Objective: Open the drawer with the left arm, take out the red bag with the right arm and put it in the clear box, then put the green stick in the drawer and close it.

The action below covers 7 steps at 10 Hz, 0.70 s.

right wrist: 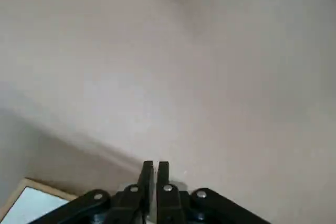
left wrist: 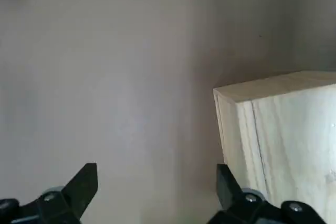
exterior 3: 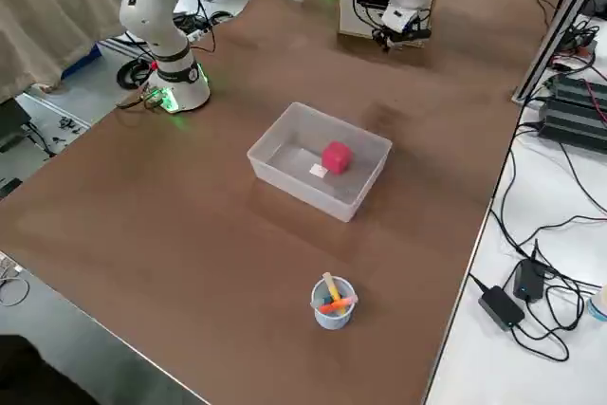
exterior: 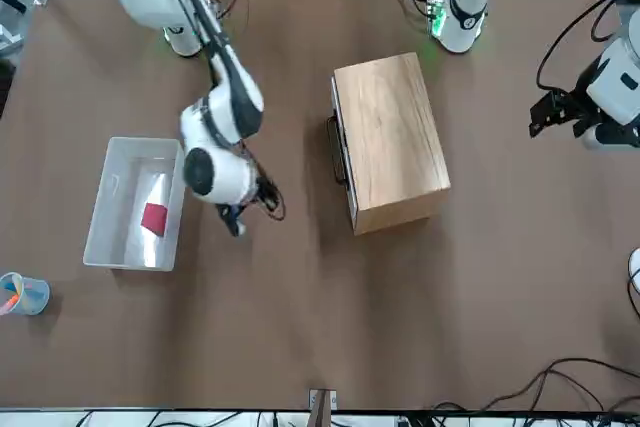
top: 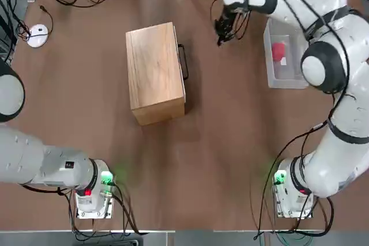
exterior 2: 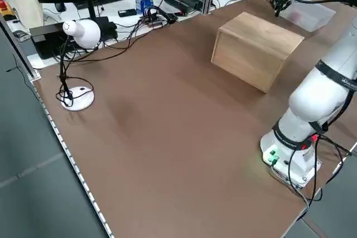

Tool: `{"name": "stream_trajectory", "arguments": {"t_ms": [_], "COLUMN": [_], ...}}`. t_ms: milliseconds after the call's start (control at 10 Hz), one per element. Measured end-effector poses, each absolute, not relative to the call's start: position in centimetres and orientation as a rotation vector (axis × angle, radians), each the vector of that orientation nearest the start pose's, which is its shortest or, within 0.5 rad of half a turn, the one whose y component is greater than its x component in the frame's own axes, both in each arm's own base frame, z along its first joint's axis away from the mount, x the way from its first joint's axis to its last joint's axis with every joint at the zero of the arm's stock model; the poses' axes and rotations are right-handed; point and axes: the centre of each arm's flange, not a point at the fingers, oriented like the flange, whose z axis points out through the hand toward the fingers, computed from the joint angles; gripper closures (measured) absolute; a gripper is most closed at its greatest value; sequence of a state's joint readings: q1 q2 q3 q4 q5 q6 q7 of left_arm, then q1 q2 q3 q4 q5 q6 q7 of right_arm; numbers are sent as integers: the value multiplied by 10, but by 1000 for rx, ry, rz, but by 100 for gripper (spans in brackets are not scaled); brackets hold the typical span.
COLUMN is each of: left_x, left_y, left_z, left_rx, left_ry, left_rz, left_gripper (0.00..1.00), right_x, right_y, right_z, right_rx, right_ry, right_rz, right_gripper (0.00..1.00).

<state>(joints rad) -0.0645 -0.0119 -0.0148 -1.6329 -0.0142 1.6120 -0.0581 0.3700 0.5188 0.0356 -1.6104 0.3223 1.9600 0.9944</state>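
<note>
Drawer (top: 183,61) shut; red bag (top: 279,51) lay in clear box (top: 271,72). Right hand (top: 221,34) clenched, empty, between them. Left hand (exterior: 556,113) released, parked aside.

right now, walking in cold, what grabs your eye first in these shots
The wooden cabinet sits mid-table with its drawer shut. The red bag lies in the clear box on the robot's right side. Between them the right gripper hangs over bare table, fingers together, holding nothing.
</note>
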Motion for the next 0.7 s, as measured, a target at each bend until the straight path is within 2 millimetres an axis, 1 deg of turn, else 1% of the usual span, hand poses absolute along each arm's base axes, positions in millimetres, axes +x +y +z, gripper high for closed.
{"name": "stream_trajectory", "arguments": {"t_ms": [100,200,300,400,600,700], "left_x": [552,552,552,552,552,552], "left_y": [-45,-45,-45,-45,-45,-45], "left_z": [605,605,605,605,605,606], "left_rx": [-3155,-3155,-3155,-3155,-3155,-3155], "left_ry": [33,32,32,32,31,31], "left_rz": [16,15,15,15,14,12], "left_gripper": [0,0,0,0,0,0], "right_x": [624,638,647,654,662,663], "right_y": [229,180,138,104,56,30], "right_z": [333,351,370,393,445,471], "right_rx": [-2808,-2845,-2893,-2948,-3001,-3006], "right_ry": [947,832,722,609,404,317], "right_rz": [476,466,455,433,351,281], "right_gripper": [89,82,67,50,21,12]}}
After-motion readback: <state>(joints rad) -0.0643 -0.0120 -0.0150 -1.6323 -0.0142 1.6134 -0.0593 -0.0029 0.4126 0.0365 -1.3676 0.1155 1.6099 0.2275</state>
